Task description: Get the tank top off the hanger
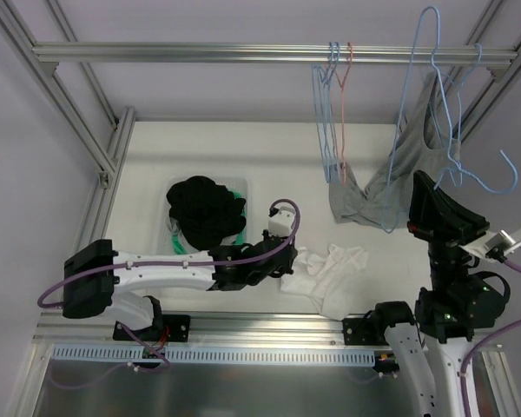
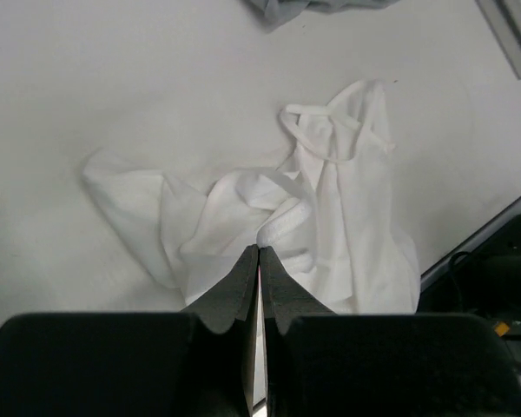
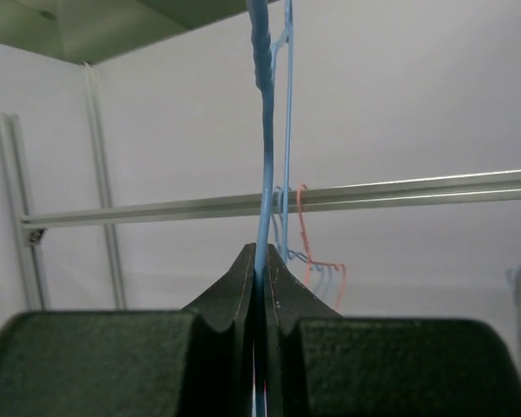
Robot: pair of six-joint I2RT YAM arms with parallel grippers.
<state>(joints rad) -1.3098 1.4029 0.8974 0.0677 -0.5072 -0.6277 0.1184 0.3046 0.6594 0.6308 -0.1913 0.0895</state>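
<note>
Right wrist view: the right gripper has its matte black jaws pinched tight on the thin wire of a blue hanger, whose top runs out of frame. From above, the grey tank top hangs limp and creased behind that hanger, its hem slumped on the white table. The left gripper, closed and empty, hovers over a crumpled white garment; contact with the cloth is unclear.
</note>
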